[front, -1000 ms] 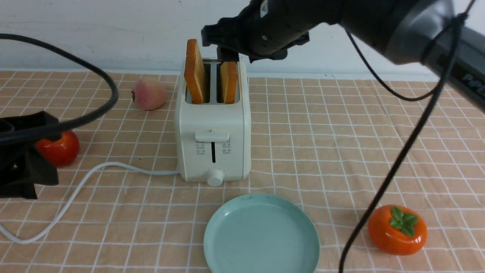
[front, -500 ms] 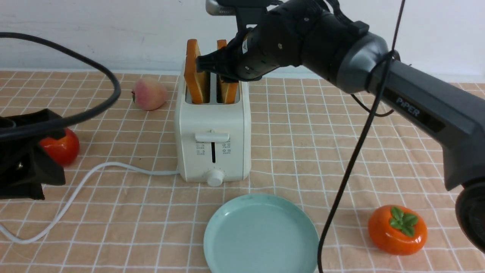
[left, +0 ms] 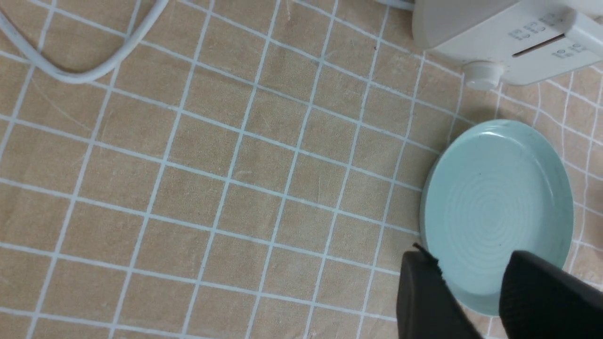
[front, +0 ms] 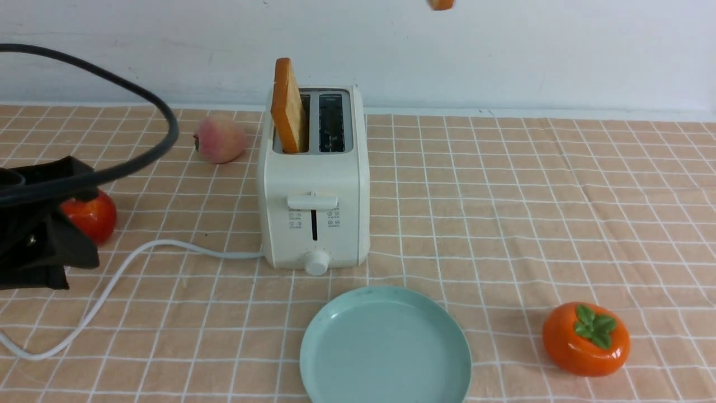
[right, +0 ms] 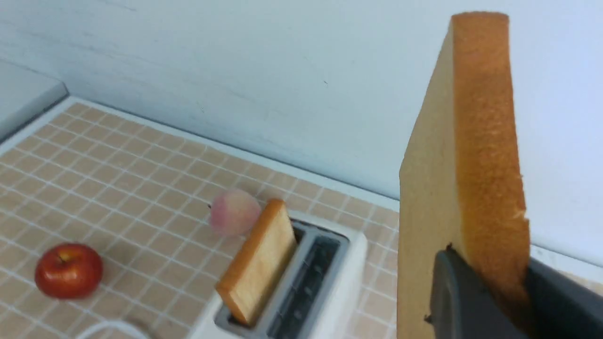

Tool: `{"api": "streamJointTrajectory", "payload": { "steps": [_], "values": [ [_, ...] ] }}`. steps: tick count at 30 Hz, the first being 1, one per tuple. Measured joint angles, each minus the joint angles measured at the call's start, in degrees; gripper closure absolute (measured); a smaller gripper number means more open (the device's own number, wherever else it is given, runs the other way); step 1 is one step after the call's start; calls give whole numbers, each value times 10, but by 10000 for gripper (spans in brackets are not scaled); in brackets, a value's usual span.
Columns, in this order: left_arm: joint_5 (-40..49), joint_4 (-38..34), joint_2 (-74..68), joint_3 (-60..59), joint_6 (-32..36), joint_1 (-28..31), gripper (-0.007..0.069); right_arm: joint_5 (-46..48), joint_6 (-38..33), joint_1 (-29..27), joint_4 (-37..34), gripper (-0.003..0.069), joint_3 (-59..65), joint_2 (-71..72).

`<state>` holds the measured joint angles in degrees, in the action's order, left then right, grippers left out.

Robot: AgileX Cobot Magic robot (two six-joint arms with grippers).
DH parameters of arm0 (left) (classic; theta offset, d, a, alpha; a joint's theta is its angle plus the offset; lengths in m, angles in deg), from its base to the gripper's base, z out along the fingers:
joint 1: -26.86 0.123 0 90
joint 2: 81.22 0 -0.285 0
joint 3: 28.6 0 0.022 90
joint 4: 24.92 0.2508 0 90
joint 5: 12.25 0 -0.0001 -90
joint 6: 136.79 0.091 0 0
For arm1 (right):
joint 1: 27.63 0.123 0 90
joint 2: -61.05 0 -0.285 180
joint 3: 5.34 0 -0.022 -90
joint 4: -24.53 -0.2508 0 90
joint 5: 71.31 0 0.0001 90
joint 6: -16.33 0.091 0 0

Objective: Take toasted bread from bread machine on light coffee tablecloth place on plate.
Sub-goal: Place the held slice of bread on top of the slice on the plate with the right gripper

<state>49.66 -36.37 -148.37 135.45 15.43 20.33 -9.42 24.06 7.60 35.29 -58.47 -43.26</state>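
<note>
The thick golden-tan square slice of toasted bread (right: 471,141), with a darker orange-brown crust, is standing upright between the dark fingers of the right gripper (right: 494,296), which is clamping its lower edge and holding it high in the air. Below this gripper, the cream-white boxy two-slot bread machine (front: 313,212) is standing on the light peach-tan gridded tablecloth (front: 503,196). The second toast slice (front: 288,106) is sticking up from one of its slots. The left gripper (left: 471,301) is hanging well above the table with its fingers apart, holding nothing, and the rim of the round pale teal-green plate (left: 494,202) is showing between them. A pink peach (front: 220,139) is lying to the left of the machine.
</note>
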Motion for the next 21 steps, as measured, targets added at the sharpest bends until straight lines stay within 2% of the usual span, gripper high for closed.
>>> {"api": "streamJointTrajectory", "payload": {
  "steps": [2, 6, 7, 9, 13, 14, 15, 17, 18, 19, 20, 21],
  "values": [
    [-5, 0, -1, 0, 0, 0, 386, 42, 6, -1, 0, 566, 34, 40],
    [-7, 0, -5, 0, 0, 0, 386, 23, 24, -1, -20, 566, 151, 104],
    [-7, 0, -9, 0, 0, 0, 386, -11, 36, -1, -48, 566, 242, 139],
    [-8, 0, -11, 0, 0, 0, 386, -46, 43, -1, -93, 566, 334, 164],
    [-8, -1, -12, 0, 0, 0, 386, -134, 38, -1, -234, 566, 520, 180],
    [-8, -1, -12, 0, 0, 0, 386, -139, 37, -1, -234, 566, 529, 180],
    [-8, -2, -12, 0, 0, 0, 386, -181, 20, -1, -291, 566, 590, 175],
    [-8, -6, -12, 0, 0, 0, 386, -247, -14, -1, -362, 566, 666, 159],
    [-8, -9, -12, 0, 0, 0, 386, -274, -34, -1, -398, 566, 692, 148],
    [-8, -9, -12, 0, 0, 0, 386, -279, -39, -1, -405, 566, 692, 146],
    [-6, -11, -12, 0, 0, 0, 386, -315, -77, -1, -474, 566, 725, 127],
    [-6, -11, -12, 0, 0, 0, 386, -322, -84, -1, -482, 566, 727, 121]
  ]
}}
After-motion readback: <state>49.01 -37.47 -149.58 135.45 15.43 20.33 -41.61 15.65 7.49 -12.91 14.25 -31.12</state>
